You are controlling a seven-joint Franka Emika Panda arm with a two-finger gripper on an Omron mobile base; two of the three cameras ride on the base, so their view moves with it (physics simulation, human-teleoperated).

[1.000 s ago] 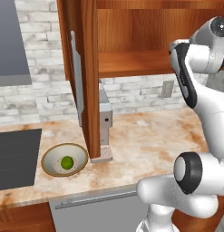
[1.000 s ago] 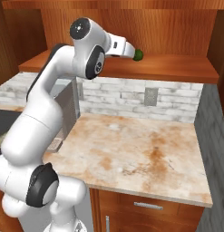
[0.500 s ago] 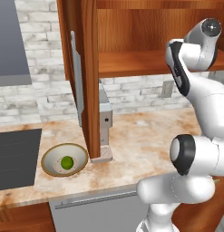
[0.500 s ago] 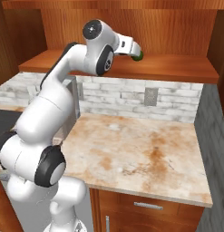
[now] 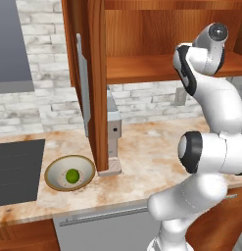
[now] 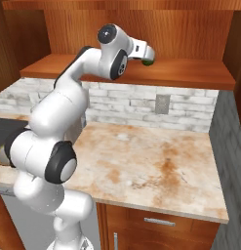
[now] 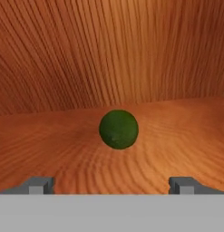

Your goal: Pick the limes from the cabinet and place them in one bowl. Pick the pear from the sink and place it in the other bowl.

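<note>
Reaching deeper along the cabinet shelf than a second ago, the gripper points at a dark lime that sits on the plank just ahead, centred between the fingertips, which stand wide apart and touch nothing. Below, a second lime lies in the gold-rimmed cream bowl on the counter, right beside the tall cabinet door.

A dark cooktop is set in the marble counter; a wall outlet sits above that counter.
</note>
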